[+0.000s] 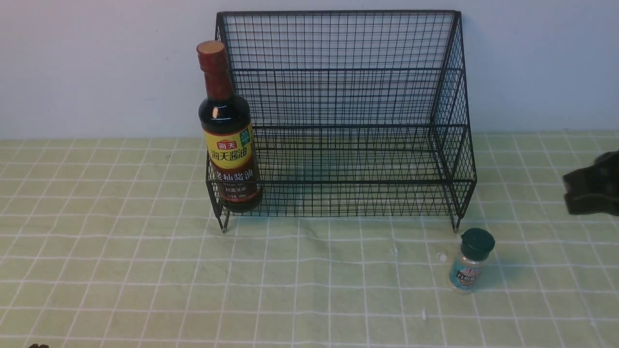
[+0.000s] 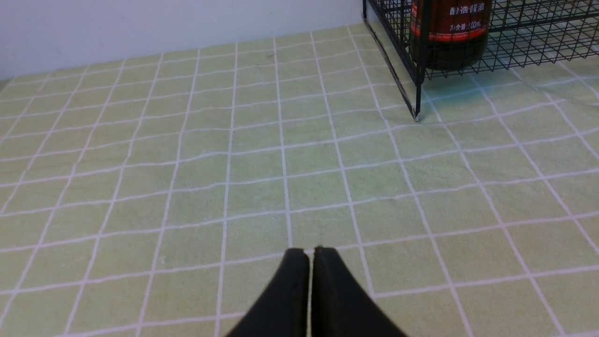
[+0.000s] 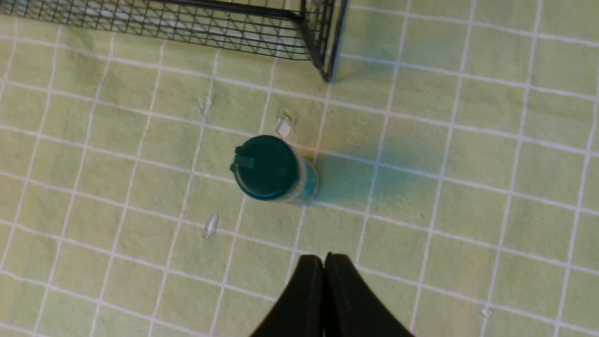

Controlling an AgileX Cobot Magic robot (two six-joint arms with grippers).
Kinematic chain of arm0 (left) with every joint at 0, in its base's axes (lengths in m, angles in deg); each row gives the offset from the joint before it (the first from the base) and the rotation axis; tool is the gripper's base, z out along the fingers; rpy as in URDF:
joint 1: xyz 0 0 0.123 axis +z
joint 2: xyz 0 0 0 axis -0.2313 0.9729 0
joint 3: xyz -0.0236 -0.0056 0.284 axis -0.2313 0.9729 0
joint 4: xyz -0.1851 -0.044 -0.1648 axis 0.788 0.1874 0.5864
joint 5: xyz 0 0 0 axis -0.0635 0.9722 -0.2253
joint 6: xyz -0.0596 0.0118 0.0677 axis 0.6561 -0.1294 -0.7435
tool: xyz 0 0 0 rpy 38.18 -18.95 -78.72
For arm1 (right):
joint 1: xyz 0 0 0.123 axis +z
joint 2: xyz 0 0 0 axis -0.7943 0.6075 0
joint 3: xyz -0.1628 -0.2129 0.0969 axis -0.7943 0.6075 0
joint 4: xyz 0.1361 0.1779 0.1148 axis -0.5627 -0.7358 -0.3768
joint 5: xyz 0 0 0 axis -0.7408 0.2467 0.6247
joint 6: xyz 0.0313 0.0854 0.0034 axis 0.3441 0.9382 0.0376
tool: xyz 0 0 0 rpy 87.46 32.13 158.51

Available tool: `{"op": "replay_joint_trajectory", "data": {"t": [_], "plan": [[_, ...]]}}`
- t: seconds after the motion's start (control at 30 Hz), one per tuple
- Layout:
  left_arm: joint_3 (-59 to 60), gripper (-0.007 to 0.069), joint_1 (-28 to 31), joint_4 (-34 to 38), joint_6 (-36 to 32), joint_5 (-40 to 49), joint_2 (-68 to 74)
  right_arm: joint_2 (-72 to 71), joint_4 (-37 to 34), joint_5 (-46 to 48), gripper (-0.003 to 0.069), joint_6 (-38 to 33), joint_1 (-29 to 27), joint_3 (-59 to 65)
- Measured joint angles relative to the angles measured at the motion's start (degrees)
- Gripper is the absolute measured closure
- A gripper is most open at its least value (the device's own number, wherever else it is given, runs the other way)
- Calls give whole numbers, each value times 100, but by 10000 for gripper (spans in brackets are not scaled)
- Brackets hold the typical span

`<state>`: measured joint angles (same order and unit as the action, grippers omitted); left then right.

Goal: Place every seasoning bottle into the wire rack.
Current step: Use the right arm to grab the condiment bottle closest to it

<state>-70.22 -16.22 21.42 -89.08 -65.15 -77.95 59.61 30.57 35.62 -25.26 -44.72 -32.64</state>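
- Left wrist view gives us the left jaws pressed together tip to tip, gripping nothing, above the green checked surface (image 2: 196,154).
- Beyond them in that view, well apart, we see a corner leg of the wire rack (image 2: 416,93), with the base of the soy-sauce bottle (image 2: 449,32) behind its mesh.
- In the right wrist view the right jaws are likewise closed flat against each other and empty.
- Just ahead of them, not touching, stands the shaker jar (image 3: 271,168), seen from over its dark green cap; a few small white flecks (image 3: 210,224) lie on the surface around it.
- In the front view, a dark blurred part of the right arm (image 1: 592,191) shows at the right edge, mid-height.
- The shaker jar (image 1: 471,263) stands in the lower right of that frame, outside the wire rack (image 1: 348,96), just in front of its right front leg.
- The wire rack fills the upper centre, against the pale wall (image 1: 96,63).
- We find the soy-sauce bottle (image 1: 227,140) upright inside the rack's lowest shelf, at its left end.
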Motion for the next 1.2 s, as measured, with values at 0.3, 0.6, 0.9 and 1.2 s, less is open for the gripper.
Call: {"op": "replay_joint_trajectory", "data": {"t": [0.3, 0.6, 0.9, 1.2], "plan": [[0, 631, 0, 0, 0, 0, 0, 814, 727, -650, 470, 440, 1153, -7], [0, 631, 0, 0, 0, 0, 0, 1705, 1221, -1127, 103, 650, 1276, -7], [0, 631, 0, 0, 0, 5, 0, 2493, 1233, -1407, 167, 814, 1276, -18], [0, 631, 0, 0, 0, 5, 0, 2187, 1081, -535, 309, 791, 1276, -156]]}}
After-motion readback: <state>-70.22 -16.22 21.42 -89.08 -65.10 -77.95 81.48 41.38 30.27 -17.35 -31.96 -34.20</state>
